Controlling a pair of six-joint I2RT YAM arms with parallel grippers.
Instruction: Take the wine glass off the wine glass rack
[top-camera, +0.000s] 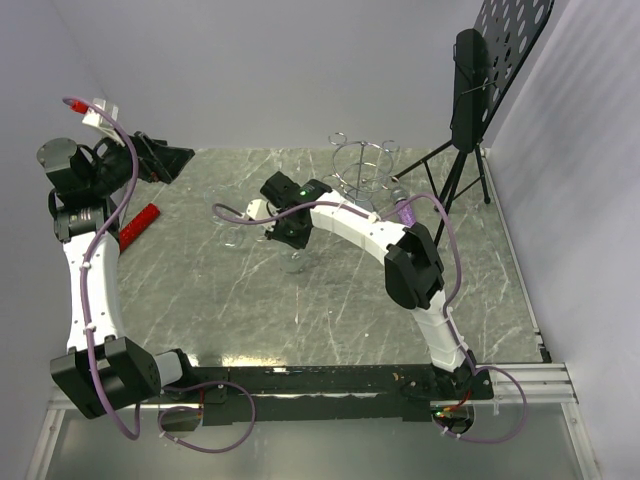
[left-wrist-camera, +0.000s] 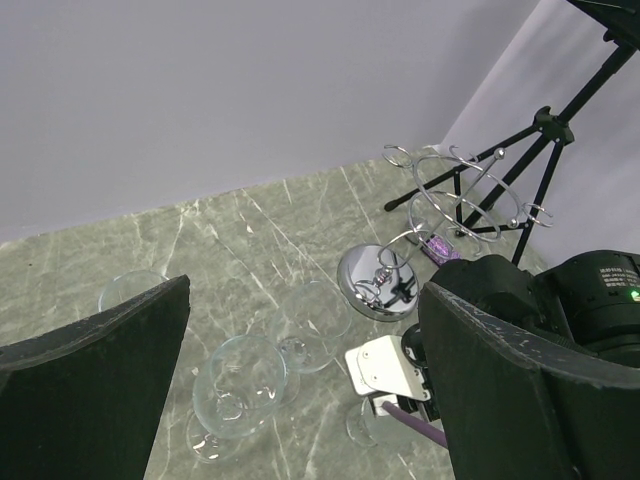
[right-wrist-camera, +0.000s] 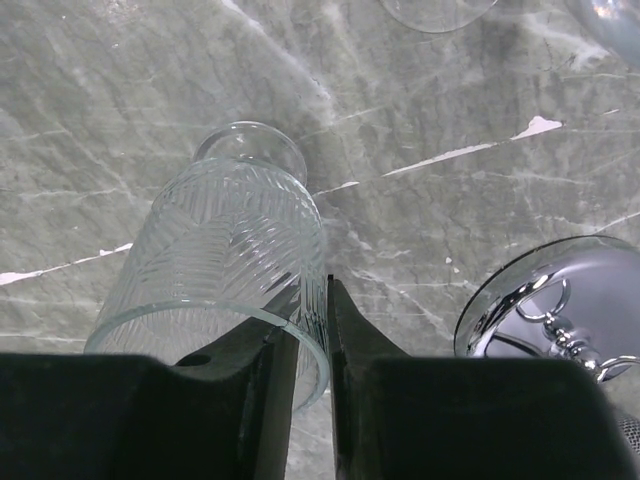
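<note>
The chrome wine glass rack (top-camera: 360, 168) stands at the back middle of the table; no glass hangs on its loops (left-wrist-camera: 462, 190). My right gripper (right-wrist-camera: 315, 285) is shut on the rim wall of a ribbed clear wine glass (right-wrist-camera: 235, 250), one finger inside the bowl and one outside. The glass is upright with its foot (right-wrist-camera: 250, 150) down by the tabletop, left of the rack's disc base (right-wrist-camera: 560, 300). It also shows in the top view (top-camera: 293, 262). My left gripper (top-camera: 150, 155) is open and empty, raised at the far left (left-wrist-camera: 305, 290).
Three other clear glasses (left-wrist-camera: 240, 385) (left-wrist-camera: 315, 320) (left-wrist-camera: 130, 290) sit on the marble table left of the rack. A tall black tripod stand (top-camera: 480, 90) is at the back right. A red object (top-camera: 140, 225) lies at the left. A purple item (left-wrist-camera: 440, 248) lies right of the rack base.
</note>
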